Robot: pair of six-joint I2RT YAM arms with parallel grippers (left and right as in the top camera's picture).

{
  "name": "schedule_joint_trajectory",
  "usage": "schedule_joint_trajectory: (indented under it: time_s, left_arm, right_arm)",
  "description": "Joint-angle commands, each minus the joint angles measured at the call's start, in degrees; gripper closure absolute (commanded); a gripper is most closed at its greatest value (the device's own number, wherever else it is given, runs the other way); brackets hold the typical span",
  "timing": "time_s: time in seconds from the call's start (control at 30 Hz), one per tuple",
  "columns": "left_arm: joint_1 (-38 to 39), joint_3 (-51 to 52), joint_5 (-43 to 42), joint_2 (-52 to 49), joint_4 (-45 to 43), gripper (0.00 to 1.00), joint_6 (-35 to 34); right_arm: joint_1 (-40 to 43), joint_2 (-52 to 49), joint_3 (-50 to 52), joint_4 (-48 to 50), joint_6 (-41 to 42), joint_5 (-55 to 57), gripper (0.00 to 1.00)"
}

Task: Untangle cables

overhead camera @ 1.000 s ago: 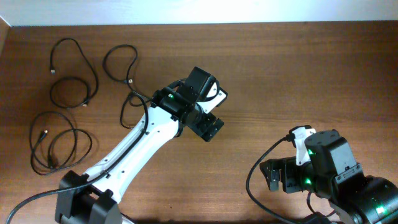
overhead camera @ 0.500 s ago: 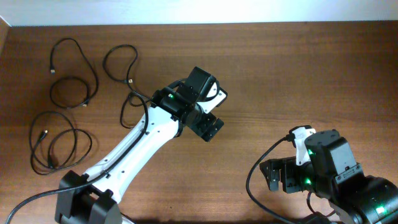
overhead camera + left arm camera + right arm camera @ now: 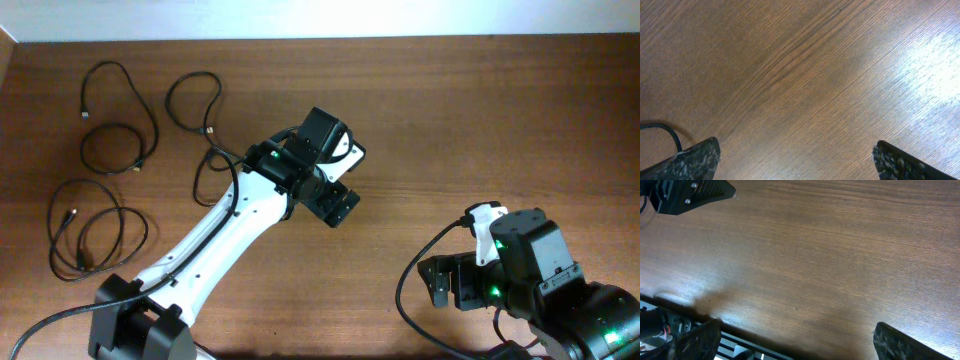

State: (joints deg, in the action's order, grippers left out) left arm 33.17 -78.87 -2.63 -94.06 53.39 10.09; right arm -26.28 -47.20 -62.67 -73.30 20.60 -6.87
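Observation:
Three thin black cables lie apart as loose loops at the table's left in the overhead view: one at the far left back (image 3: 150,120), one beside it (image 3: 168,100), one at the front left (image 3: 120,205). My left gripper (image 3: 335,205) hovers over bare wood at mid-table, well right of the cables; in the left wrist view its jaws (image 3: 796,145) are wide open and empty. My right gripper (image 3: 440,285) is at the front right; its jaws (image 3: 797,326) are open and empty over bare wood.
A short piece of black cord (image 3: 667,131) shows at the left edge of the left wrist view; I cannot tell which cord it is. The left gripper's tip (image 3: 690,195) shows in the right wrist view. The table's front edge (image 3: 740,337) runs just under the right gripper.

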Motion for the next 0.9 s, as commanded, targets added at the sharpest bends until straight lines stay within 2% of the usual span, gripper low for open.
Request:
schedule_joint_trajectory:
  time_s: [0.0,0.23,0.7,0.87]
  left_arm:
    - [0.07,-0.02,-0.83,1.18,0.09,0.01,-0.31]
    - [0.09,-0.02,-0.81,2.69,0.09,0.01,-0.31]
    - [0.70,-0.02,-0.81,21.35,0.11,0.01,-0.31]
    - [0.70,-0.02,-0.81,27.50,4.85,0.01,-0.31]
  right_arm:
    - [0.04,0.17,-0.11,-0.02,-0.17,0.72,0.04]
    - [0.04,0.17,-0.11,-0.02,-0.17,0.72,0.04]
    - [0.04,0.17,-0.11,-0.02,-0.17,0.72,0.04]
    - [0.04,0.17,-0.11,-0.02,-0.17,0.72,0.04]
